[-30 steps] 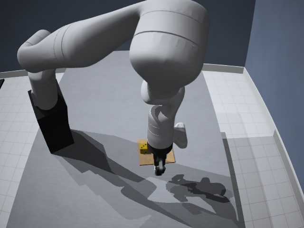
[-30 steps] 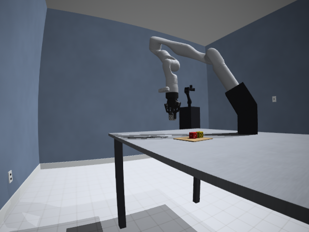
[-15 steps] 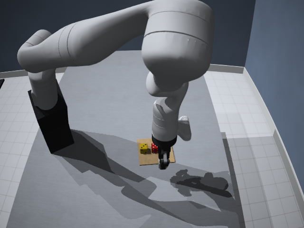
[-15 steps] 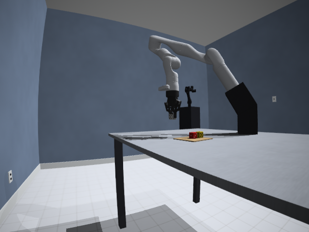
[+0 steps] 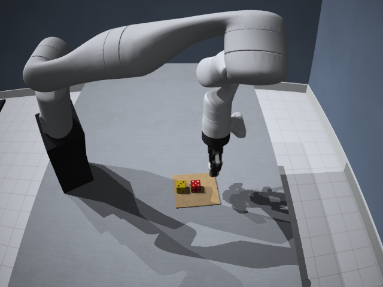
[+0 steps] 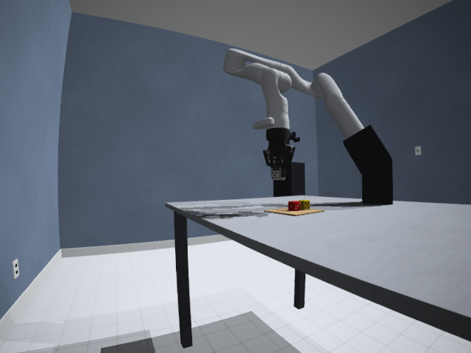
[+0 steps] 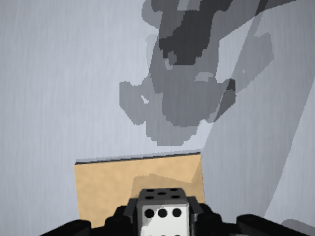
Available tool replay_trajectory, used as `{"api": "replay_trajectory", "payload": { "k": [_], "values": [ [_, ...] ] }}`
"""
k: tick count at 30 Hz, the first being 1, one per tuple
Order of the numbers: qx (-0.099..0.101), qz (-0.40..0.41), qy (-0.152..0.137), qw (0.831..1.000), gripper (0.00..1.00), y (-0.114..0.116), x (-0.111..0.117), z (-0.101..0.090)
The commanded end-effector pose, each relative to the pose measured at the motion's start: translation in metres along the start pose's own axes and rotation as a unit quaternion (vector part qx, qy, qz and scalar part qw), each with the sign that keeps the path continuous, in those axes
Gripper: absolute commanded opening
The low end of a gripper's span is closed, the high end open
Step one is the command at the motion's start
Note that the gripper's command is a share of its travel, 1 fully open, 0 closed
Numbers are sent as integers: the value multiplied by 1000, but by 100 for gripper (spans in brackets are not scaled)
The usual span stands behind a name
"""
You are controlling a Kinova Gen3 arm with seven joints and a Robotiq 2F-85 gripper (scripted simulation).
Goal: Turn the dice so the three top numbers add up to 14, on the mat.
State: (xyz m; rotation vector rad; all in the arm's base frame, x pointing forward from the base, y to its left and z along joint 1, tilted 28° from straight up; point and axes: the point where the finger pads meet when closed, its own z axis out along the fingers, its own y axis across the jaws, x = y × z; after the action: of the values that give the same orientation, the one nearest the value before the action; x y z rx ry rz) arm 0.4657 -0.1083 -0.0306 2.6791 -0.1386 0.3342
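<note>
You have three dice in all: one yellow die (image 5: 181, 186) (image 6: 305, 204), one red die (image 5: 195, 186) (image 6: 294, 206), and one white die (image 5: 210, 168) (image 6: 275, 175) (image 7: 163, 218). Two rest flat on the single tan mat (image 5: 197, 202) (image 6: 277, 211) (image 7: 100, 189), which lies flat on the grey table (image 5: 133, 107) (image 6: 380, 235) (image 7: 49, 98). Seen from the top, the yellow one is on the left, showing three on its upper face, and the red one is just to its right, showing five, with a narrow gap between them.

Your gripper (image 5: 214, 173) (image 6: 278, 174) (image 7: 162, 210) is partly closed, its two fingers clamped on the white die and holding it raised above the table. In the top view it appears over the mat's far right corner.

The fingers hide most of that die from the top, and the wrist view cuts off its lower part. There you can make out a row of three pips on the pale face, with more below it at the picture's edge. The shaded face beyond is foreshortened, so its count is hard to read. The exterior view shows what looks like five pips on one side, though it is small and dim there.
</note>
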Motion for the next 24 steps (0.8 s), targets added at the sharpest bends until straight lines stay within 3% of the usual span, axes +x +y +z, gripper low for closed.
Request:
{"api": "replay_trajectory", "payload": {
  "k": [1,15,24],
  "values": [
    [2,-6,-3,1000,26,-20,-1,0],
    [2,-6,-3,1000,26,-20,-1,1],
    [2,-6,-3,1000,26,-20,-1,15]
  ]
}}
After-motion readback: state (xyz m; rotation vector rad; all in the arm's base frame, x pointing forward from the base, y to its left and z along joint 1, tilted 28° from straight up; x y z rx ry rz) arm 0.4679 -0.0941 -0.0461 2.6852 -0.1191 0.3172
